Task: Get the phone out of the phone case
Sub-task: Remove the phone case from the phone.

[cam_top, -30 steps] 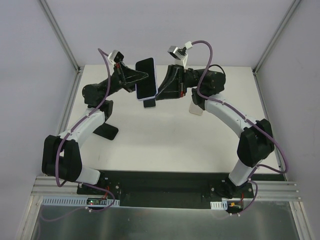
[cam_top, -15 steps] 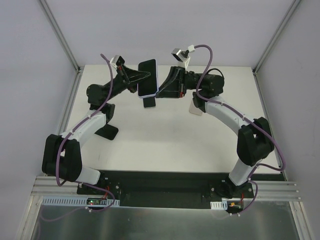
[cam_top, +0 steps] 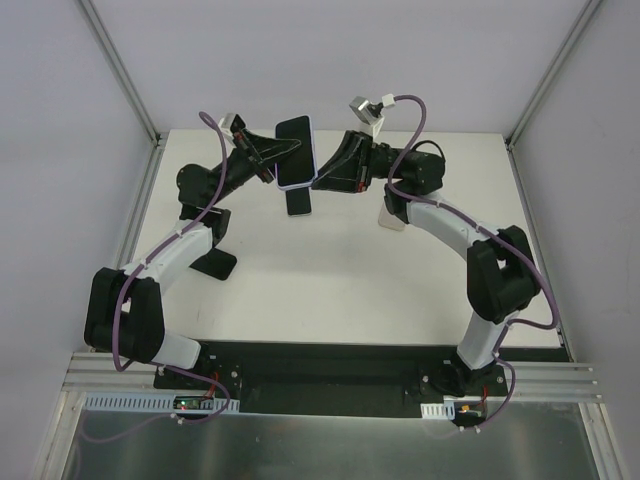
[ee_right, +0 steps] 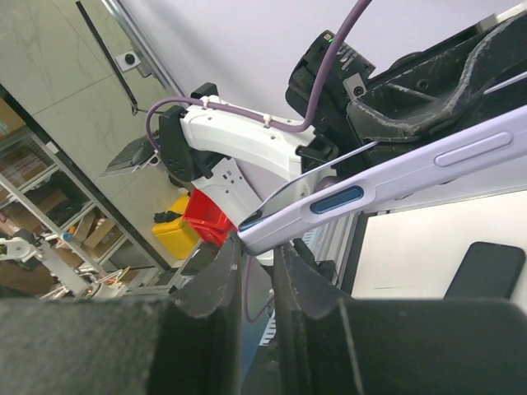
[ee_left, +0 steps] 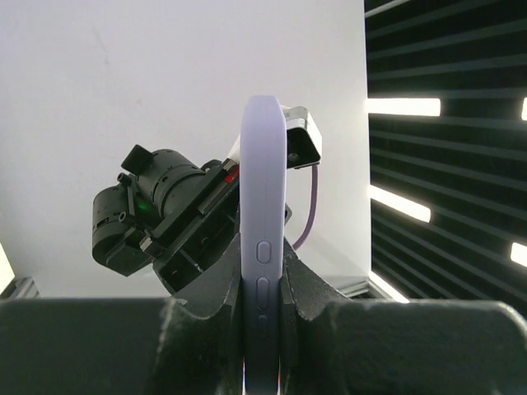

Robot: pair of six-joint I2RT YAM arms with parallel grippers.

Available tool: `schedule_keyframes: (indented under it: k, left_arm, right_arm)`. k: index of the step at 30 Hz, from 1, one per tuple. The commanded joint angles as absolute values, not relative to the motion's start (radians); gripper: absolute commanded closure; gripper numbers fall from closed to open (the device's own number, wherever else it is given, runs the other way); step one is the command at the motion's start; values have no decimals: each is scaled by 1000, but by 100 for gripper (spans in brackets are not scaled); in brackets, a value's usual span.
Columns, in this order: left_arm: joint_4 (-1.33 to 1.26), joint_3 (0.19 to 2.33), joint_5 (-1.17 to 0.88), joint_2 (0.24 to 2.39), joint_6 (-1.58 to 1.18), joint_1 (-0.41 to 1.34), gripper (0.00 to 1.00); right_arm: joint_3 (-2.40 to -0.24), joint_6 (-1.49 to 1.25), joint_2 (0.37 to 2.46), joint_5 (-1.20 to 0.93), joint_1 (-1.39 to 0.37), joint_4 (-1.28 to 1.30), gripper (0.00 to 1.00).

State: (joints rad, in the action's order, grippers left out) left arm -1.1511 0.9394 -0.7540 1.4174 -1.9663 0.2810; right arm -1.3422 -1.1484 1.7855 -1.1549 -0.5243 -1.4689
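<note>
Above the far middle of the white table point(cam_top: 340, 290), a black glass-fronted phone point(cam_top: 293, 150) sits in its lavender phone case point(ee_left: 262, 206), held in the air between the two arms and clear of the table top. The phone is seated in the case, with the lavender rim visible round the screen in the top view.

Left gripper point(ee_left: 262, 284): comes in from the left. Its black fingers point(ee_left: 216, 296) press on both faces of the case, with no gap either side. The left wrist view looks along the case edge, which stands upright with two side buttons facing the camera.

Right gripper point(ee_right: 255, 247): comes in from the right and meets the lower right corner of the phone in the top view. In the right wrist view its fingers point(ee_right: 216, 284) are drawn close together, pinching that corner of the case between their tips. The case edge runs up and to the right from there, showing one bluish button and one lavender button.

The two grippers face each other, tips near but apart, with the phone spanning between them.

On the table directly beneath the phone lies a dark rectangular patch point(cam_top: 298, 204). Whether it is shadow or object, I cannot tell.
</note>
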Motion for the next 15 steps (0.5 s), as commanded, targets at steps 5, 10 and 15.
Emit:
schedule_keyframes:
  k: [5,10,15]
  left_arm:
    - [-1658,974,-936,1310,-2312,387,100]
    - [-1658,976,-936,1312,-2306,391,100]
    - [-1658,988,-937,1313,-2295,393,100]
  right_arm:
    - [-1310,-953,1907,-919,-451,-1381,99]
    - [-1293,-899,1893,-873,-453,-1281,99]
    - [-1282,-879,1904,-841,-451,-1178,99]
